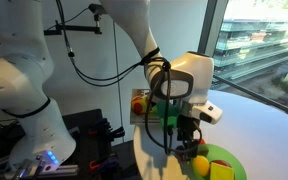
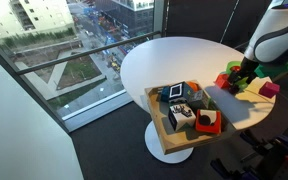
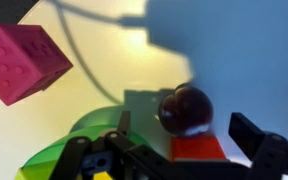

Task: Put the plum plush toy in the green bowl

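Observation:
In the wrist view the plum plush toy [image 3: 184, 108], a small dark purple ball, lies on the table just above a red block [image 3: 199, 150]. My gripper [image 3: 184, 132] is open, with one finger on each side of the plum and gaps to both. The green bowl [image 3: 92, 128] shows its lime rim at the lower left, beside the plum. In an exterior view the gripper [image 1: 189, 135] hangs low next to the green bowl [image 1: 228, 157], which holds yellow toys [image 1: 201, 165]. I cannot make out the plum in either exterior view.
A magenta dice [image 3: 22, 62] lies on the white round table [image 2: 164, 60] beyond the bowl. A wooden tray [image 2: 156, 108] of colourful toys stands at the table's edge. A cable's shadow runs across the table. Windows border the scene.

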Controlling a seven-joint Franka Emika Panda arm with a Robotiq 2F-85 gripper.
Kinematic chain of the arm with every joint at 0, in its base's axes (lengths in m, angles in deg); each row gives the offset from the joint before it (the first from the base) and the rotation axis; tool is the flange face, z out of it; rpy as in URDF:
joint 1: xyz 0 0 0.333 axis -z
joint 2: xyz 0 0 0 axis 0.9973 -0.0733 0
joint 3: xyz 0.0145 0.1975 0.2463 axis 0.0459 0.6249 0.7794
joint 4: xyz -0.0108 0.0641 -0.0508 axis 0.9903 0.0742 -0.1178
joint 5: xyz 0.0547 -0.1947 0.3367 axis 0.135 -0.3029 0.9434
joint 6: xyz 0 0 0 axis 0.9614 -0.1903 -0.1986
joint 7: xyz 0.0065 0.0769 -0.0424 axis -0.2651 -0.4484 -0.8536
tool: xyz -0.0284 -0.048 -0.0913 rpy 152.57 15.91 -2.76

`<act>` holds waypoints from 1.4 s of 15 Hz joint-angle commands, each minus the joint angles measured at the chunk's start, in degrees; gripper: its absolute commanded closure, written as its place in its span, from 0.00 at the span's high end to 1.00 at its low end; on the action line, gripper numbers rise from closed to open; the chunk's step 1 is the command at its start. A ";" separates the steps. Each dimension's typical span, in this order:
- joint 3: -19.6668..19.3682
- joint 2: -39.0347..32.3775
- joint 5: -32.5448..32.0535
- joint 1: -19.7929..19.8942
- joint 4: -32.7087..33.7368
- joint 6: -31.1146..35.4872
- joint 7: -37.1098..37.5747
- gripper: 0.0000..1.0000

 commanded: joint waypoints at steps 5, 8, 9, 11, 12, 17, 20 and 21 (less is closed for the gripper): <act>-1.46 -2.61 -1.27 -1.24 0.74 3.97 1.16 1.00; -1.71 -3.20 -1.19 -1.57 0.65 4.39 1.05 0.75; -1.80 -3.23 -1.18 -1.69 0.64 4.38 1.05 0.73; -1.97 -2.86 -1.29 -1.90 0.60 3.90 1.14 0.56; -1.89 -2.44 -1.07 -1.86 0.50 3.44 0.97 0.49; -1.49 0.05 -0.13 -1.60 0.04 1.97 0.02 0.33; -0.88 2.41 0.79 -1.20 -0.17 0.10 -1.04 0.33; -0.69 3.28 1.06 -1.06 -0.22 -0.70 -1.36 0.33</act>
